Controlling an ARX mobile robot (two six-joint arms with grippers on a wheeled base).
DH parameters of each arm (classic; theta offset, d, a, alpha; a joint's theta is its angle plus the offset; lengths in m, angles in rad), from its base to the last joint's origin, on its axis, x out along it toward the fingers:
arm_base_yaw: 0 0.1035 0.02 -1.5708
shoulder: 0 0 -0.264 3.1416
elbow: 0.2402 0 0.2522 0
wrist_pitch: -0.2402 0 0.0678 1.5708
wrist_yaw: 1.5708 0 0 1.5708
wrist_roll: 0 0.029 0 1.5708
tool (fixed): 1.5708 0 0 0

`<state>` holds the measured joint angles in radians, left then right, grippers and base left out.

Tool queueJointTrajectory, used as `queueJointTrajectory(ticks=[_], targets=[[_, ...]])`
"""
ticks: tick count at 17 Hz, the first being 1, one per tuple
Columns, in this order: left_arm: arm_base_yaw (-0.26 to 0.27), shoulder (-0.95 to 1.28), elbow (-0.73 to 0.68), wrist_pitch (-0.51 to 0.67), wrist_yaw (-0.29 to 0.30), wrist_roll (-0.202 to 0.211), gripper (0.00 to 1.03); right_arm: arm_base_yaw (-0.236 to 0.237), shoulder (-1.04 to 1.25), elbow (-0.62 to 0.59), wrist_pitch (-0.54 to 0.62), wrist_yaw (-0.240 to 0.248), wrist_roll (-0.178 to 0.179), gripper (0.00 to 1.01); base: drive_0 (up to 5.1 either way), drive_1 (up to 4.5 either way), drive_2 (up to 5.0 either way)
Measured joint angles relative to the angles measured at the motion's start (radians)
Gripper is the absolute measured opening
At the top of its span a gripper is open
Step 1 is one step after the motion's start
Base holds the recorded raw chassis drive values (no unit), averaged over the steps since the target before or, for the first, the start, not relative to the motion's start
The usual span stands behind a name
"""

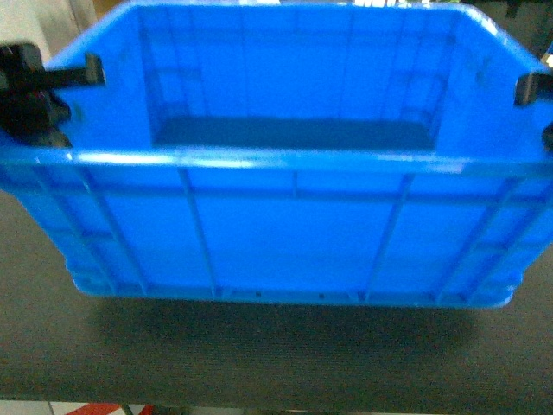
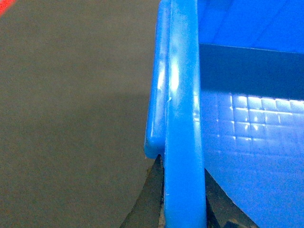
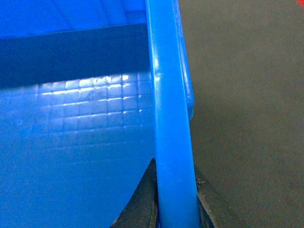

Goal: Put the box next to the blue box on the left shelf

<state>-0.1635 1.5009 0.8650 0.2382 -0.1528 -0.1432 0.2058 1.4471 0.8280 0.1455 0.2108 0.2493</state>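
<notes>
Here, a large blue box (image 1: pixel 285 225) sits on a dark grey table (image 1: pixel 259 363), near its front edge, filling most of the head view, w/ a robot arm at each short end. The left gripper (image 2: pixel 184 209) straddles the thick rim of the left wall, one finger inside & one outside, pinched onto the plastic; the right gripper (image 3: pixel 175 209) does the same on the opposite rim, fingers pressed against both faces of it. A shadow lies under the base along the near side, but whether the box rests on the table or is just lifted cannot be told. The box is empty (a grid-patterned floor shows in both wrist views).

Judged from this, the load should be light for its bulk yet awkward: wide, stiff, ribbed walls that will not flex much, glossy plastic that may slip between narrow fingers. The rim is the sensible hold, at the middle of each short wall so the box hangs level; uneven lift by either arm would likely tilt it & twist it in the grips. Neither the left shelf nor the other blue box is in view, so the carry is judged not yet done.
</notes>
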Motion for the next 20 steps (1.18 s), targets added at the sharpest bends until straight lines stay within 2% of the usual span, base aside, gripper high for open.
queueJointTrajectory(ticks=[3, 4, 5, 10, 20], targets=[[0.0, -0.122, 0.008, 0.013, -0.007, 0.027, 0.08, 0.034, -0.112, 0.002, 0.032, 0.05, -0.022, 0.1, 0.0, 0.0, 0.0], [-0.008, -0.142, -0.006, 0.035, -0.02, 0.041, 0.08, 0.045, -0.131, -0.013, 0.07, 0.074, -0.04, 0.1, 0.0, 0.0, 0.0], [-0.011, -0.153, -0.018, 0.04, -0.024, 0.043, 0.08, 0.045, -0.14, -0.03, 0.09, 0.077, -0.05, 0.1, 0.0, 0.0, 0.0], [-0.013, -0.156, -0.026, 0.032, -0.027, 0.047, 0.08, 0.045, -0.14, -0.039, 0.08, 0.077, -0.048, 0.1, 0.0, 0.0, 0.0], [-0.015, -0.156, -0.027, 0.027, -0.029, 0.047, 0.08, 0.049, -0.14, -0.039, 0.079, 0.081, -0.049, 0.1, -1.1, -1.14, -1.1]])
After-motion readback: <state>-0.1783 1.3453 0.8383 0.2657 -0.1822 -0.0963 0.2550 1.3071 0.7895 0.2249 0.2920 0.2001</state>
